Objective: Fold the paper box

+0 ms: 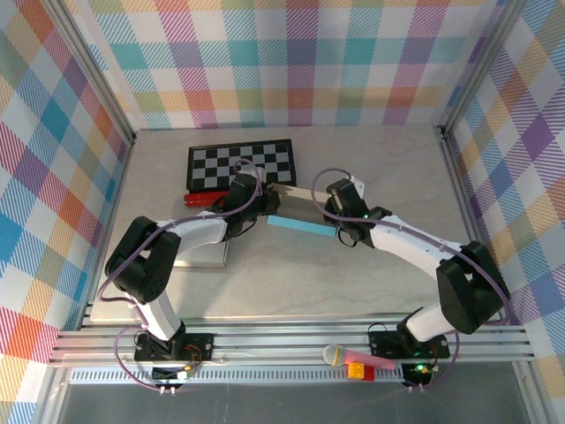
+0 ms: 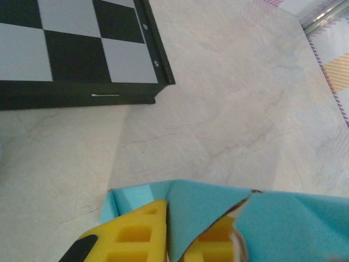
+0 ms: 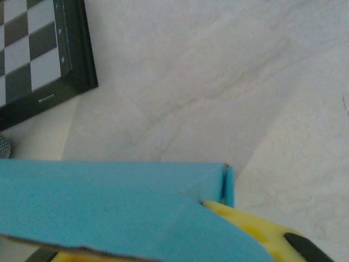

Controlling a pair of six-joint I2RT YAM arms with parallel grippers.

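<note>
I see the paper box point(image 1: 300, 226) held up above the middle of the desk point(image 1: 380, 159), just in front of the chessboard point(image 1: 240, 163), with both arms reaching in on it from either side. Its blue face shows toward me and a pale panel lies behind that, on the chessboard side.

On the left wrist camera, the left fingers point(image 2: 136, 234) are clenched on a blue flap at the box's corner: one yellow finger sits on each side of the paper, and the sheet is creased between them. The chessboard's corner is beyond, apart from the box.

On the right wrist camera, a blue panel of the box covers most of the right fingers point(image 3: 253, 229). A yellow finger shows under the panel's folded corner. I cannot tell from here whether that pair is pinching the paper or released.

A red piece point(image 1: 201, 199) lies by the chessboard's near left corner, beside the left arm.
</note>
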